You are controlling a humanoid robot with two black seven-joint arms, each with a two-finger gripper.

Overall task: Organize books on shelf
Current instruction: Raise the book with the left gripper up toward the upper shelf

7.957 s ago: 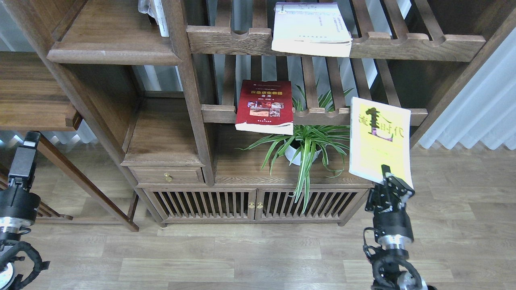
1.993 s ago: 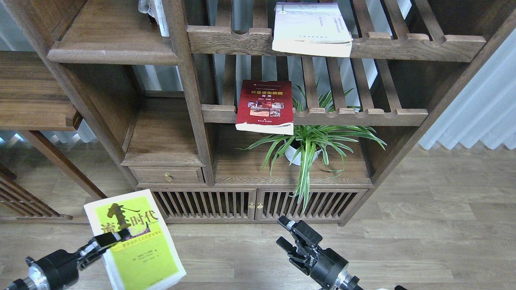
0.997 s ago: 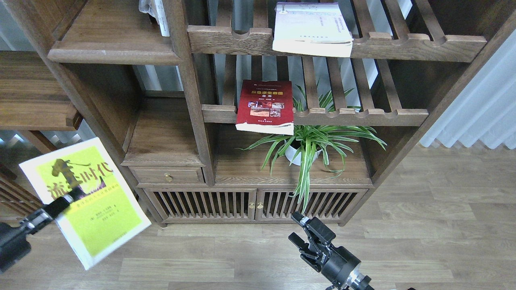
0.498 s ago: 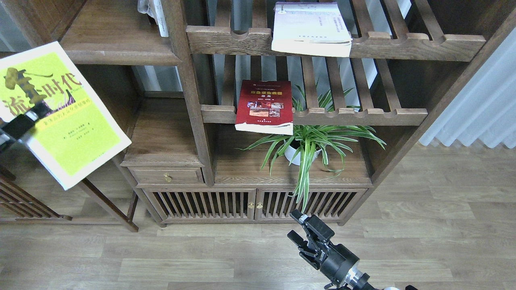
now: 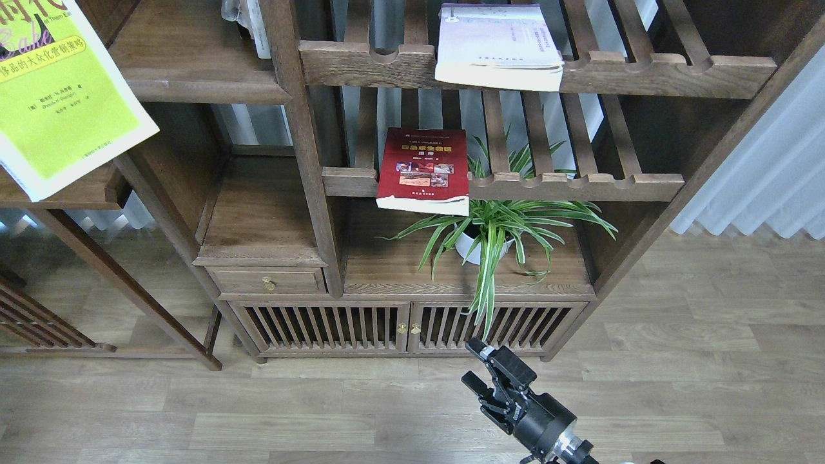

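Note:
The lime-yellow book [image 5: 61, 96] hangs tilted at the top left, partly cut off by the view's edge. Its lower corner overlaps a plank on the left [image 5: 90, 190]. My left gripper is out of view. The solid dark-brown shelf [image 5: 193, 84] with a rounded front edge lies just right of the book. The dark red book [image 5: 422, 167] lies on the middle slatted rack. The white-lavender book [image 5: 497, 45] lies on the upper slatted rack. My right gripper [image 5: 480, 368] is open and empty, low over the floor in front of the cabinet.
A spider plant in a white pot [image 5: 480, 248] stands on the cabinet top below the red book, with leaves hanging over the slatted doors [image 5: 406, 328]. A small drawer [image 5: 267, 280] sits at left. Curtains [image 5: 767, 167] hang at right. The floor is wooden.
The lime-yellow book has moved from my right gripper on the right to the top left corner, and my left gripper has gone out of view with it. The right gripper has moved left and down and opened wide.

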